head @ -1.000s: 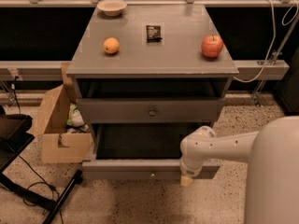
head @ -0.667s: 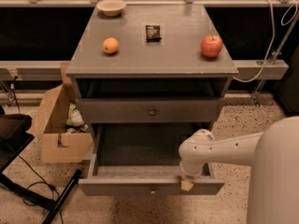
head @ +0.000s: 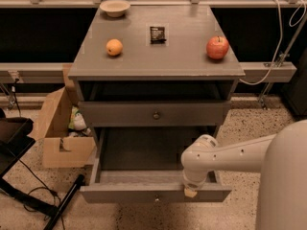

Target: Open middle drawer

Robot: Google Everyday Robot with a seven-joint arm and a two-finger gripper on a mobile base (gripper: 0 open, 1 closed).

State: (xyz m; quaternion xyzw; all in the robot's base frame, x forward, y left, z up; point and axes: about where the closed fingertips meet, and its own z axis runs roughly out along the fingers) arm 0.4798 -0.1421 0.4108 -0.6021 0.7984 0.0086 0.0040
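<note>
- Middle drawer (head: 120, 194) sits at 6 o'clock in the view. It is drawn well out of the cabinet, and its dark interior is open below the taller-fronted drawer (head: 192, 114), which is closed.
- Its small round knob (head: 156, 199) shows at the centre of the front panel, with nothing on it.
- The gripper (head: 190, 191) is at about 5 o'clock in the view, off toward 3 o'clock from the knob. It comes down from the white arm (head: 230, 152) onto the top edge of the front panel.
- Its pale tip appears to touch or hook over that edge. Whether the gripper is clenched on the panel or released cannot be told from this angle.
- Judgement: the opening looks nearly or fully done, so little pull should remain.
- To do the step well, any remaining pull should run straight toward 6 o'clock, in line with the slides. The contact is off-centre, so a sideways pull could skew the drawer and make it bind.
- The pull should slow near the end of travel, so the drawer is not jerked against its stop and the apple (head: 217, 47) and orange (head: 114, 47) on top are not shaken.
- The cardboard box (head: 55, 123) at 9 o'clock stands apart from the drawer's path.
</note>
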